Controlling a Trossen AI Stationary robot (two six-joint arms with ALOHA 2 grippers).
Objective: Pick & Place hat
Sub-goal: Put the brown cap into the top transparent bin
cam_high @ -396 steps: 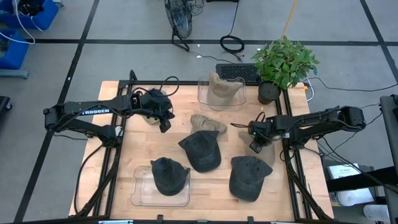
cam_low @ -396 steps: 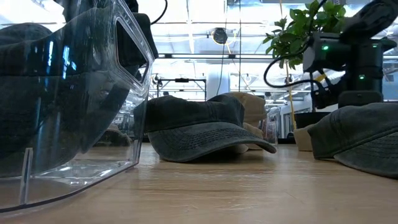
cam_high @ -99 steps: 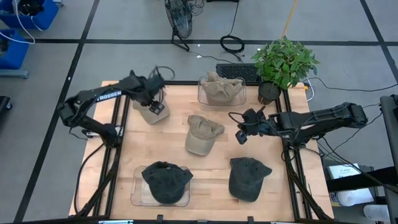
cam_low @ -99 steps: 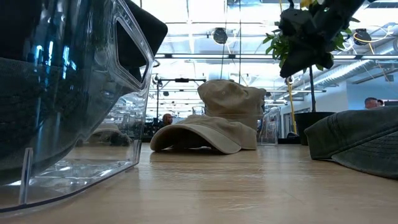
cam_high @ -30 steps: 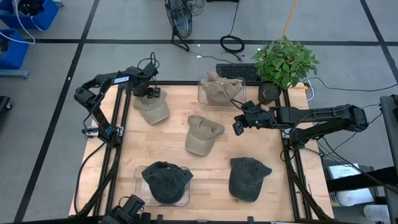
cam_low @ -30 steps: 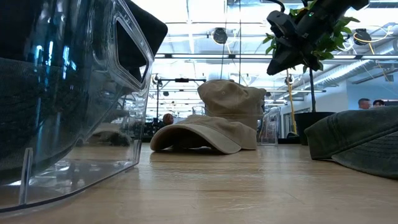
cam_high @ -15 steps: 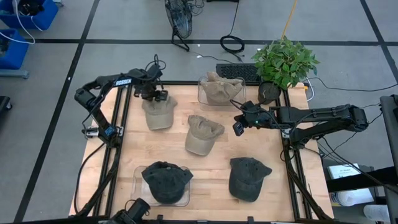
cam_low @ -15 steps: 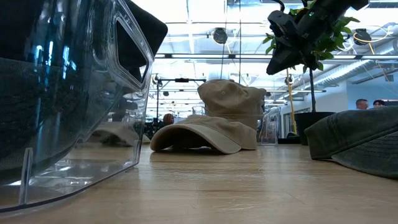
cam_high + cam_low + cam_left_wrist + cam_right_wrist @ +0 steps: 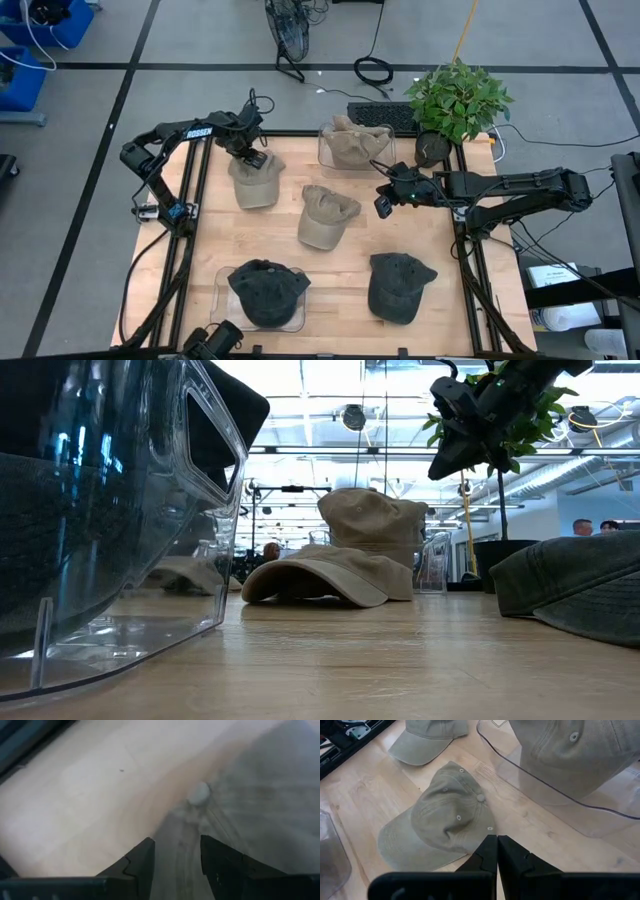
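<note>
Two tan caps loose on bench (image 9: 350,255): left pincer (image 9: 247,156) part open at one cap's crown, brim toward six o'clock; right pincer (image 9: 381,205) clenched, empty, three o'clock of middle cap (image 9: 325,213)

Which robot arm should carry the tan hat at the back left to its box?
Probably the left one. Its left gripper is already at the tan hat there, while the right gripper hangs shut above bare table.

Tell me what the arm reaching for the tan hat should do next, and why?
Probably close on it, then carry it toward the clear bin at the table's far edge. The left gripper is still part open at the tan hat's crown, and that bin already holds a matching tan hat. The shut right gripper just waits.
</note>
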